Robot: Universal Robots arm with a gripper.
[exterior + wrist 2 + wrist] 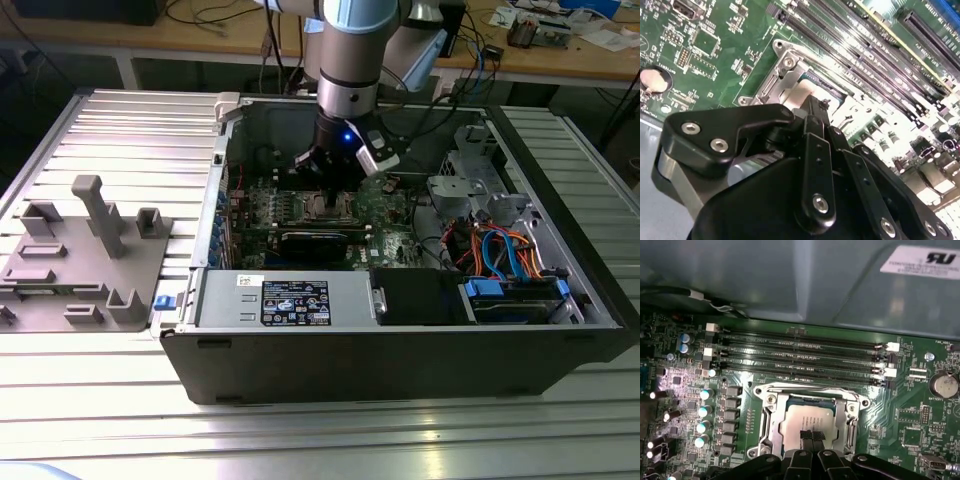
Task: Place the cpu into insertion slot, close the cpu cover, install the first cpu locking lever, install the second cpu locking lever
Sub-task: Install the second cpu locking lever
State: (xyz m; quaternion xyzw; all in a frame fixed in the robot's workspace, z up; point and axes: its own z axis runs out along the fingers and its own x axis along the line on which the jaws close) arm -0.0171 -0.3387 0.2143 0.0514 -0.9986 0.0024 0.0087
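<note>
Gripper (810, 437) fingertips pressed together, touching cpu (807, 422) top near its edge. Cpu sits in insertion slot (771, 426) w/ cpu cover (850, 412) framing it (memory slots (800, 352) just beyond, little room).

Arm: silver-grey cylindrical metal wrist segment (349, 88) under a pale blue joint cap (366, 12). Below it a black cylindrical coupling with a lit blue indicator light (345, 138). A small white-and-grey boxy module (377, 153) is mounted on the side of the coupling.

End tool: black multi-link plastic-and-metal gripper (816, 107). In the second wrist view its linkage bars are glossy black with rounded ends, pinned by bright silver round-head screws (820, 202); a brushed silver metal block (675, 182) sits under one knuckle. In the first wrist view, black finger links (812, 457) fan out with small silver pivot pins.
</note>
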